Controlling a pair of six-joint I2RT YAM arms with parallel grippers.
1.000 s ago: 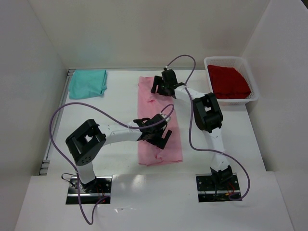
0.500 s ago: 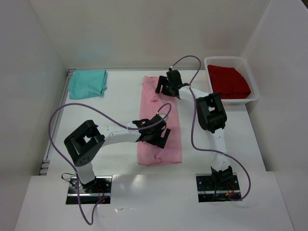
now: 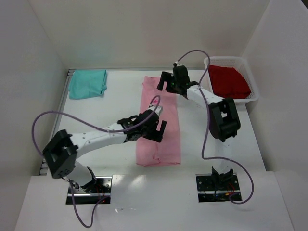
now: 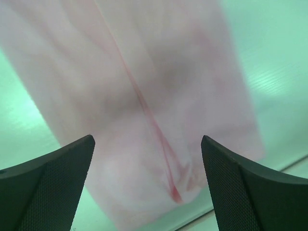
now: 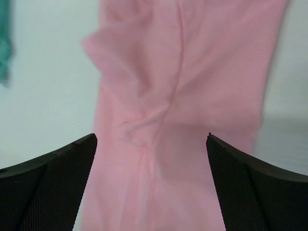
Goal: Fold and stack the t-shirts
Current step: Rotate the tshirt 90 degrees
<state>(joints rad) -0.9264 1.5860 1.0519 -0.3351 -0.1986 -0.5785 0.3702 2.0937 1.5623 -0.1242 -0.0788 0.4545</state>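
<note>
The pink t-shirt (image 3: pixel 159 144) is lying down the middle of the table (image 3: pixel 115 96), already brought in lengthwise into a long narrow strip running from near to far. Its near end is lying flat and untouched.

The left gripper (image 4: pixel 147 139) is being held over the middle of that strip. Its jaws are spread wide with nothing between them, and only pink cloth and its long crease are being shown beneath. The left arm is now being stretched out lower and further from the left than a second ago, while the gripper itself is being lifted up off the cloth.

At the far end of the strip, the right gripper (image 5: pixel 151 139) is being drawn back a little to the right. Its jaws are now being shown fully spread with nothing caught in them, and rumpled cloth is lying free below. The far end is thus judged to have just been let go. The lengthwise fold is being taken as finished, and a crosswise fold is being left to do.

Farther back, the teal t-shirt (image 3: pixel 87 83) is lying folded at the far left. The red t-shirt (image 3: pixel 228 81) is sitting in the white basket (image 3: pixel 254 94) at the far right. Both are well apart from the pink one, so no stack is being formed yet.
</note>
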